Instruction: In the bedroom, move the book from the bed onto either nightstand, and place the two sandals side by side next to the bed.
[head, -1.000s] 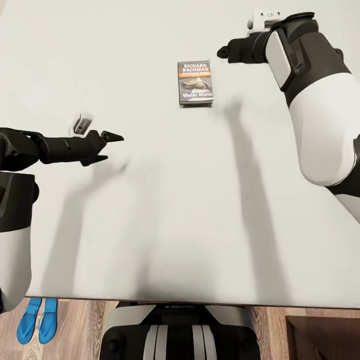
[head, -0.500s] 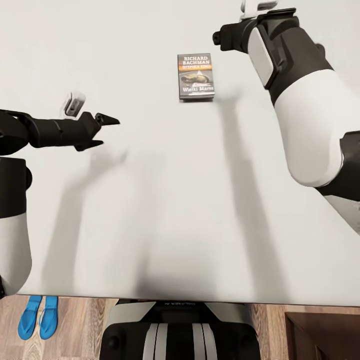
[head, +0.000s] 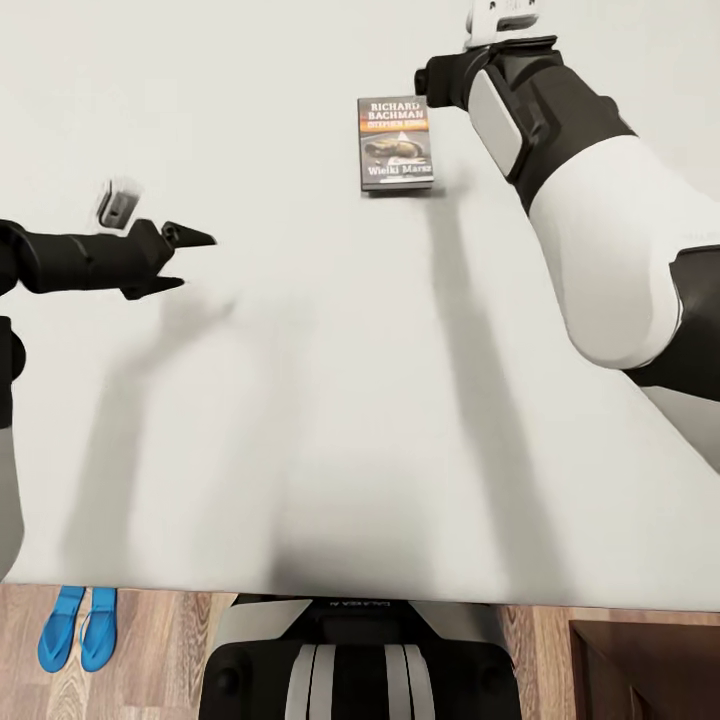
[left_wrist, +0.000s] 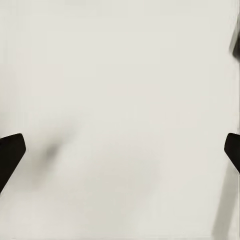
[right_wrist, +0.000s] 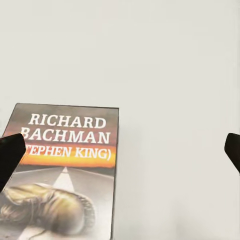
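The book (head: 396, 143) lies flat on the bed's pale mattress (head: 330, 400), toward the far side, and its cover fills part of the right wrist view (right_wrist: 70, 170). My right gripper (right_wrist: 120, 150) hovers open just above the book's top edge, one fingertip over the cover and the other over bare mattress. In the head view the right wrist (head: 435, 78) sits just beyond the book's far right corner. My left gripper (head: 190, 262) stands open over bare mattress, well to the left of the book, holding nothing. Both blue sandals (head: 78, 627) lie side by side on the floor beside the bed.
Wood-plank floor (head: 150, 650) runs along the bed's near edge. A dark brown wooden cabinet corner (head: 650, 675) shows at the lower right. My own base (head: 360, 660) stands against the bed's near side.
The right arm has reached farther and a little left, bringing its gripper closer to the book's far edge. The left gripper has drawn leftward, away from the book. The view has shifted slightly.
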